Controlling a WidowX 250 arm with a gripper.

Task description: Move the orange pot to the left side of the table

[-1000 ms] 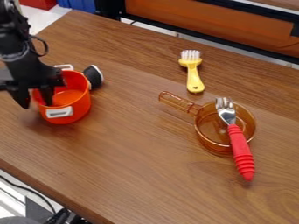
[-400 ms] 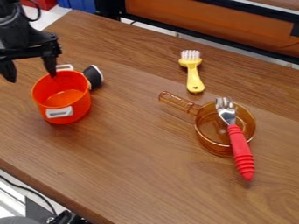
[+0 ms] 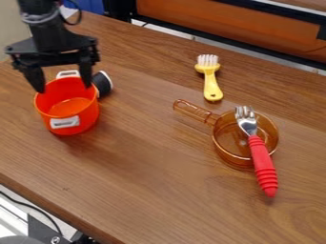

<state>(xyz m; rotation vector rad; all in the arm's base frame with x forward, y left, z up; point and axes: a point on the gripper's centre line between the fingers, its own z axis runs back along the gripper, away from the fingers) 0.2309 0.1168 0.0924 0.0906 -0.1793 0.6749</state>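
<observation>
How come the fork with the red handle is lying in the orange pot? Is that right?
Not quite. The camera view shows the fork lying across the pan, not in the orange pot. Its handle is red, though.

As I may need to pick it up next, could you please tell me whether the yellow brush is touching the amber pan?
Apart. The camera view shows a strip of bare table between the yellow brush and the amber pan, handle included.
</observation>
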